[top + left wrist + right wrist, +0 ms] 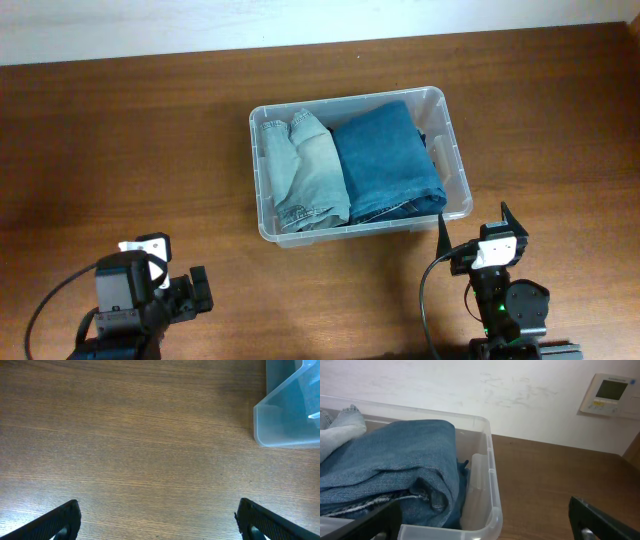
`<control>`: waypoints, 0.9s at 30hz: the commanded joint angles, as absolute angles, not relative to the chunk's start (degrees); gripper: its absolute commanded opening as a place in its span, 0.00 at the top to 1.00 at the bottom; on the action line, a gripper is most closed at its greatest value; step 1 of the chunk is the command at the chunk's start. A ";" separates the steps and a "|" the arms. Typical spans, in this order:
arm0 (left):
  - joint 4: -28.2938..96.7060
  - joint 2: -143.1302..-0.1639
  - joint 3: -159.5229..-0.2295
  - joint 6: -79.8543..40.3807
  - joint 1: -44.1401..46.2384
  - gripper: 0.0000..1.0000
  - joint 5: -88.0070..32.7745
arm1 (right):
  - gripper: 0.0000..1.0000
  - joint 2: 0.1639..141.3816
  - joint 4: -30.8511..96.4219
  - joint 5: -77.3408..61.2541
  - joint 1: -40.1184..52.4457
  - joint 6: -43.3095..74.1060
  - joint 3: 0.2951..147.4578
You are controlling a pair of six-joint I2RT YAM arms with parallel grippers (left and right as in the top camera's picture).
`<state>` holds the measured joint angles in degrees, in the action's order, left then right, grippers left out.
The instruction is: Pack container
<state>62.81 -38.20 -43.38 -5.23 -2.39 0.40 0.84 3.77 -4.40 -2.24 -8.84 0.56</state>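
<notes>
Overhead: The container point(457, 175) sits on the tabletop point(120, 150), right of centre and turned slightly askew. Inside I see two folded denim pieces side by side and touching. The pale-wash jeans point(300, 170) fill the left half and the dark blue jeans point(385, 160) fill the right half. A narrow gap is left between the dark pair and the right wall. Both arms sit at the near edge. The left claw point(178, 275) is well apart from the bin, to its lower left. The right claw point(475, 228) is just beside the bin's near right corner, with its two black tips spread and nothing between them. The left claw's opening is hard to read here against the dark arm.

Left wrist: Both left fingers point(60, 522) show only at the bottom corners of the frame, set wide apart over bare wood and holding nothing. One rounded corner of the bin shows at upper right.

Right wrist: I am looking low across the bin's rim. The dark denim is stacked to about rim height, with the pale piece behind it at far left. The right fingers point(602, 520) sit far apart at the bottom edge and are empty. A wall panel point(610, 394) with a small screen hangs on the white wall point(470, 385) behind.
</notes>
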 commanded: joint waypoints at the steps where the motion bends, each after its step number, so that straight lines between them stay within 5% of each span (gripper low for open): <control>1: 62.65 -38.02 -43.31 -5.30 -2.52 0.01 -0.21 | 0.02 0.32 3.92 -5.56 -2.11 -8.58 0.32; 13: 61.19 -26.33 -39.07 -4.45 -2.50 0.01 0.43 | 0.01 0.32 3.92 -5.56 -2.11 -8.58 0.32; 21: 32.93 -3.40 -17.78 1.45 -2.07 0.00 -1.34 | 0.02 0.32 3.92 -5.56 -2.11 -8.58 0.32; 27: 8.71 -0.54 -5.45 7.92 -1.87 0.01 -3.66 | 0.01 0.32 3.92 -5.56 -2.11 -8.58 0.32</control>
<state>17.54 -1.10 -11.07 1.23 -2.22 -1.04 0.80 3.68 -4.58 -2.24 -8.80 0.56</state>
